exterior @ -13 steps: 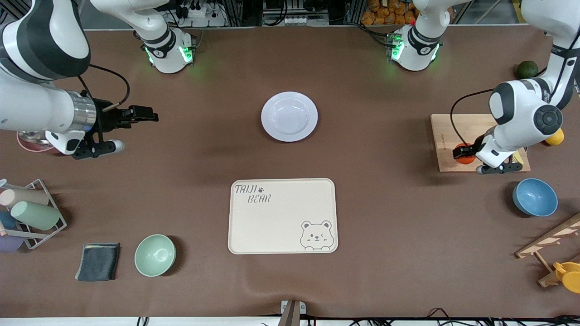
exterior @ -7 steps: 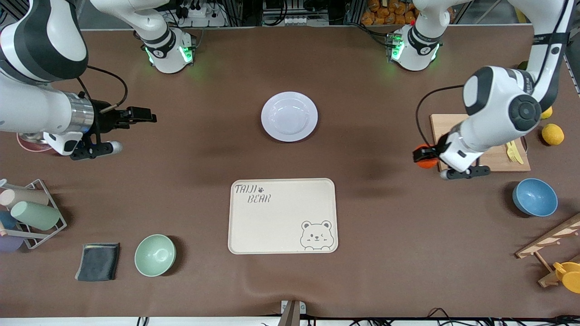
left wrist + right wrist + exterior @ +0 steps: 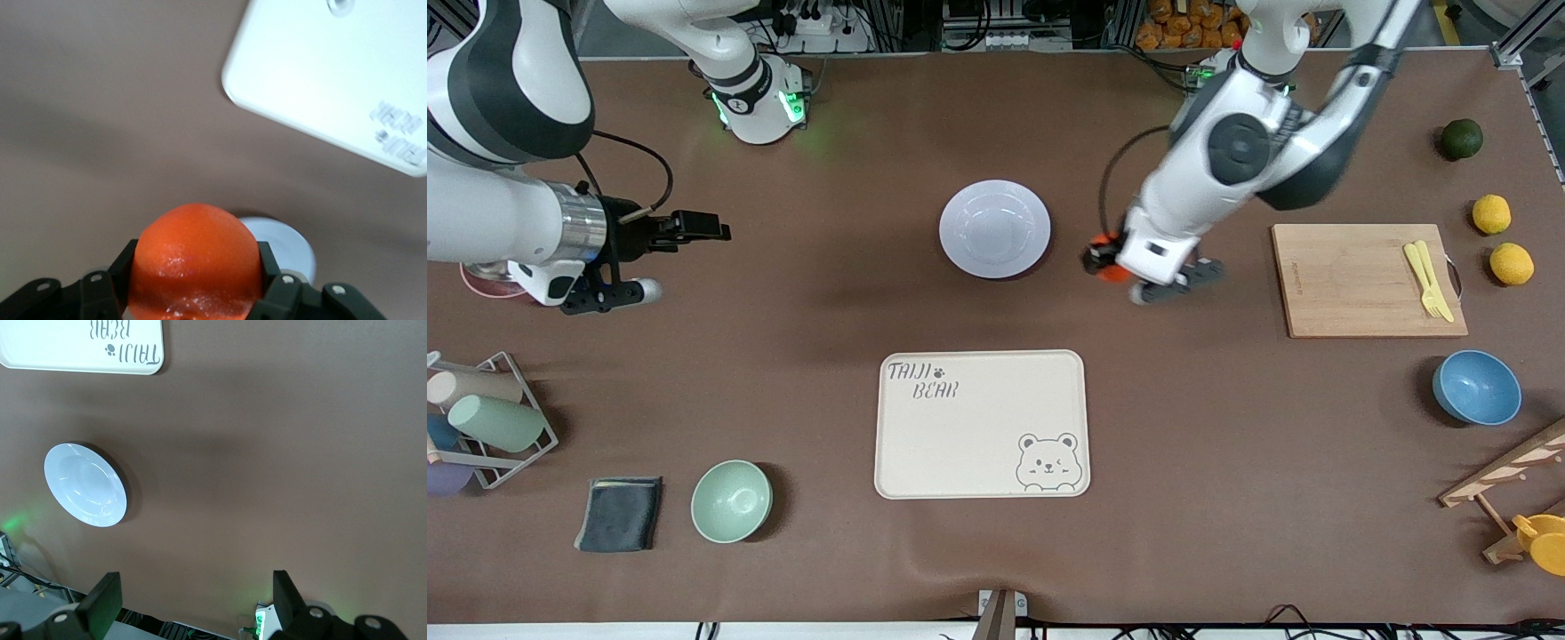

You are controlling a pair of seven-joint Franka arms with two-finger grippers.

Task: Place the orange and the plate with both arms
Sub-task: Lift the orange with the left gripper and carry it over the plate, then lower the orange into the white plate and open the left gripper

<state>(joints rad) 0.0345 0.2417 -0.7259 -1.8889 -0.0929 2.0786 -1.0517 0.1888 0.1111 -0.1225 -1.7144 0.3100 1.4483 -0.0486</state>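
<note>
Just right of frame centre in the front view, left gripper (image 3: 1104,260) up over bare brown table (image 3: 1227,427), fingers clamped on either side of the orange (image 3: 1107,260). Gripped fruit close beside the plate (image 3: 994,228), toward the left arm's end of the table, not over the rim. Seen from the left wrist, orange (image 3: 195,261) filling the lower middle, dark pads (image 3: 267,265) pressed to both flanks, a sliver of plate (image 3: 288,245) showing past it and the bear tray (image 3: 320,80) in the upper right corner.

At mid-left of the front view, right gripper (image 3: 694,227) held over bare table near the right arm's end, waiting, fingers spread wide and holding nothing; same wide spread of the fingers (image 3: 101,603) in the right wrist view, with the plate (image 3: 85,485) well apart from them.

Below the plate in the front view, bear tray (image 3: 982,423), nearer the front camera.
</note>
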